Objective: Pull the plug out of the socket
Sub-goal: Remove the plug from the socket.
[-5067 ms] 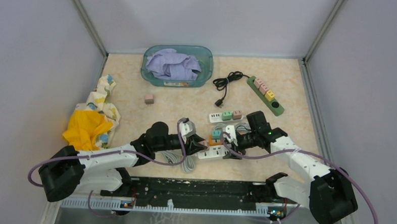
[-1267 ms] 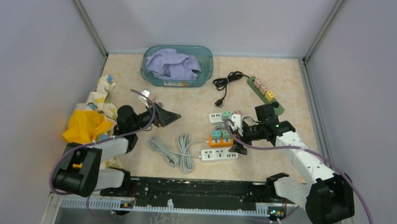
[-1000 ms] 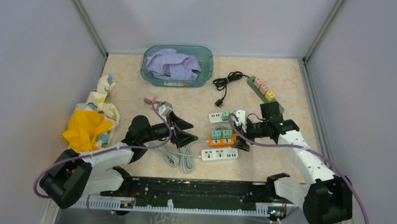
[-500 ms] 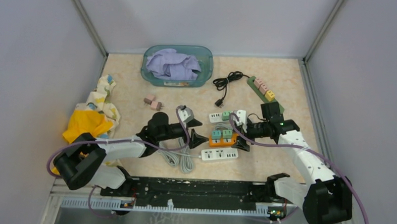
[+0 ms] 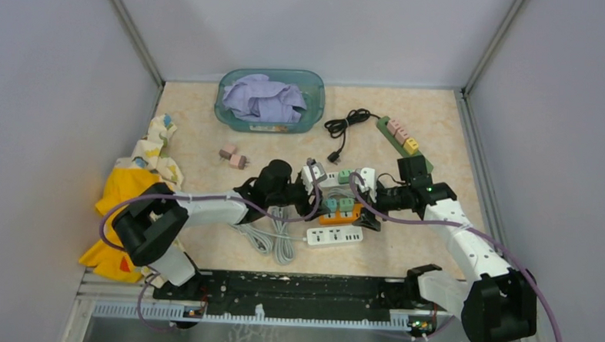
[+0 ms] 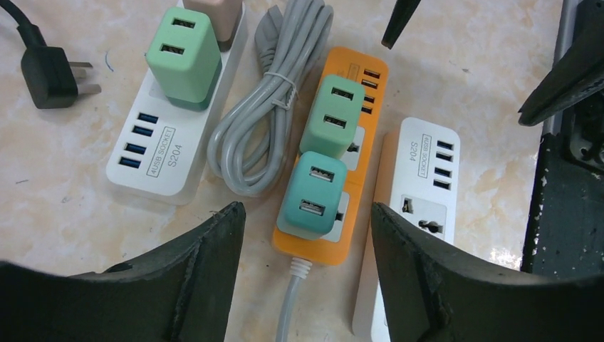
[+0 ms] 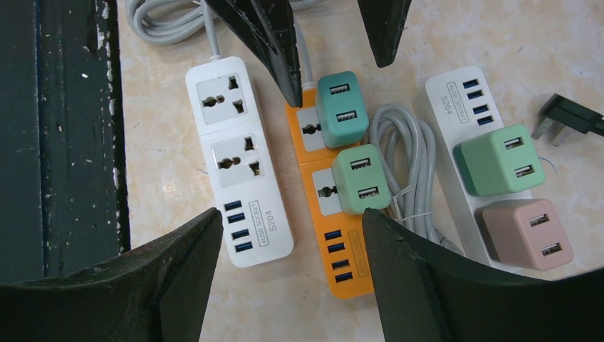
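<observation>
Left gripper (image 6: pixel 306 211) jaws apart, straddling teal plug (image 6: pixel 311 196), no contact visible. Plug seated in orange power strip (image 6: pixel 356 92) at cable end, mint plug (image 6: pixel 331 117) beside it. Right gripper (image 7: pixel 290 217) jaws apart over strip's USB end.

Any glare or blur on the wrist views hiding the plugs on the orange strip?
Left wrist: teal plug and green plug on the orange strip are sharp, no glare; the near fingers are dark, featureless shapes. Right wrist: equally crisp, white strip's lettering readable. Top view: evenly lit, plugs small.
</observation>
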